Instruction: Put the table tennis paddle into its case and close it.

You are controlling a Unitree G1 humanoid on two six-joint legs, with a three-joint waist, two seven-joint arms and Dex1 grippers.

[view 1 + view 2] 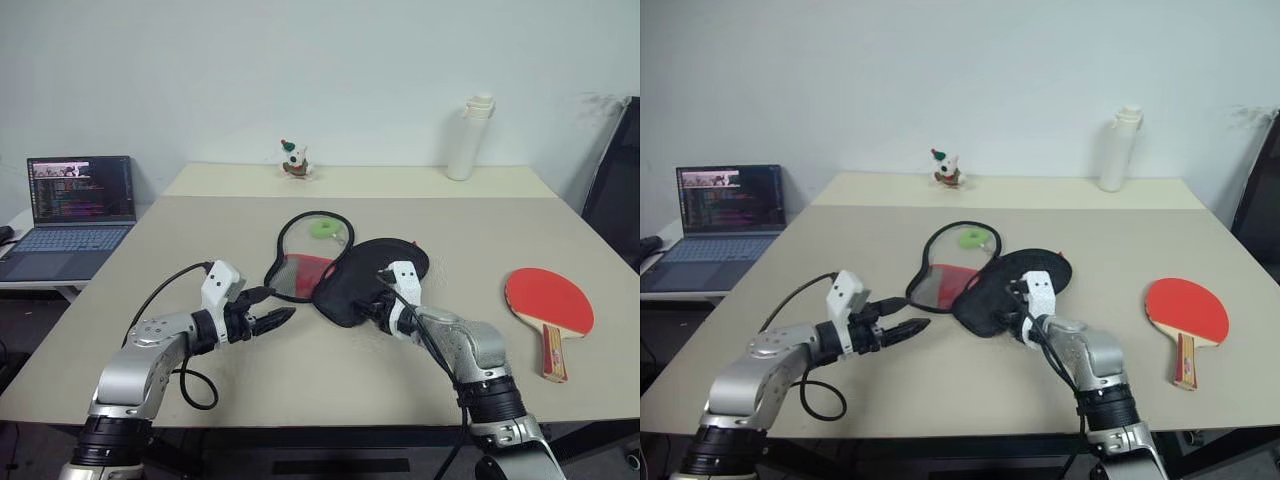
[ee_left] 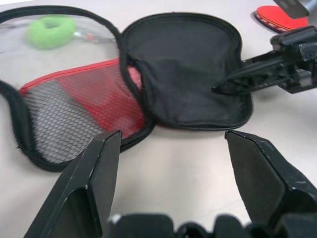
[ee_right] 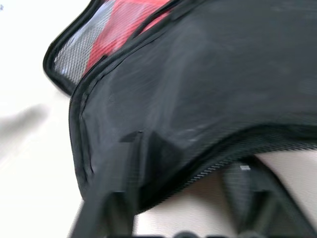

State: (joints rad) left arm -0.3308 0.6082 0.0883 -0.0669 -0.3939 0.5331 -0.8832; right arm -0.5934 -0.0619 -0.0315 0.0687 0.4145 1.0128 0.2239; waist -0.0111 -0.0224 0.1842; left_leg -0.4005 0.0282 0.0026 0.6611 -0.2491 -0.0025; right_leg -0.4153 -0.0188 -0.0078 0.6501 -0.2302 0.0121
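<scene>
The table tennis paddle point(image 1: 548, 298), red-faced with a wooden handle, lies flat on the table to the right. The case point(image 1: 362, 272) lies unzipped and spread open at the table's middle. Its black half sits on the right; its mesh half point(image 1: 300, 272), showing red through it, sits on the left with a green ring point(image 1: 322, 228) beyond it. My right gripper point(image 1: 372, 303) sits at the near edge of the black half, with that edge between its closing fingers point(image 3: 116, 198). My left gripper point(image 2: 171, 134) hovers open just in front of the mesh half, holding nothing.
A laptop point(image 1: 75, 215) stands open on a side table at the left. A white bottle point(image 1: 470, 140) and a small figurine point(image 1: 294, 160) stand at the table's far edge. A black chair point(image 1: 615, 190) is at the right. A cable point(image 1: 190, 385) loops from my left arm.
</scene>
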